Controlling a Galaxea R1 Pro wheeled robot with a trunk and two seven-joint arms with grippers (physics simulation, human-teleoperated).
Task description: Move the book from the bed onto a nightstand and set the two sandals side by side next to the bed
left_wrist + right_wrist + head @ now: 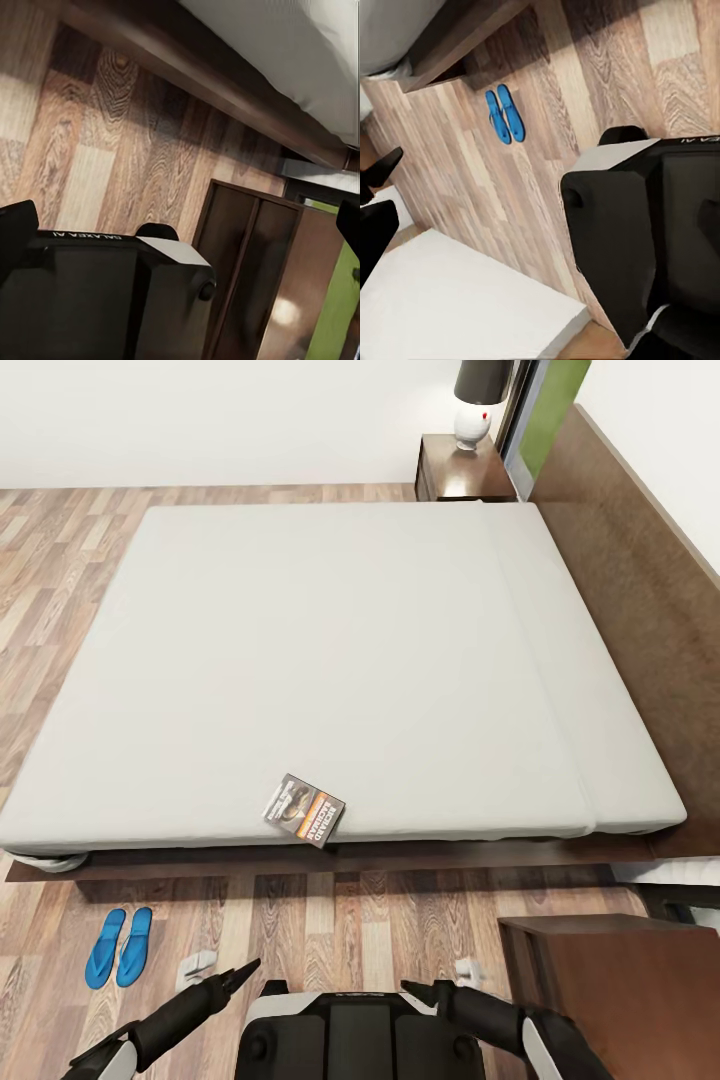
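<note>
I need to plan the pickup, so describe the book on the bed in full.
The book is a small, thin paperback lying flat and closed on the light grey mattress, close to the bed's near edge, in front of the robot. Its cover faces up: a grey-and-dark picture with an orange band carrying white lettering too small to read. It sits turned at an angle to the mattress edge. Nothing rests on it, and neither gripper touches it; only the mattress under it is in contact.

The bed (330, 660) carries the book (303, 810) at about six o'clock on its mattress, lying flat near the near edge (cover up, turned askew). On the wooden floor (330, 930), at eight o'clock from the book, the sandals (119, 947) lie side by side.
</note>
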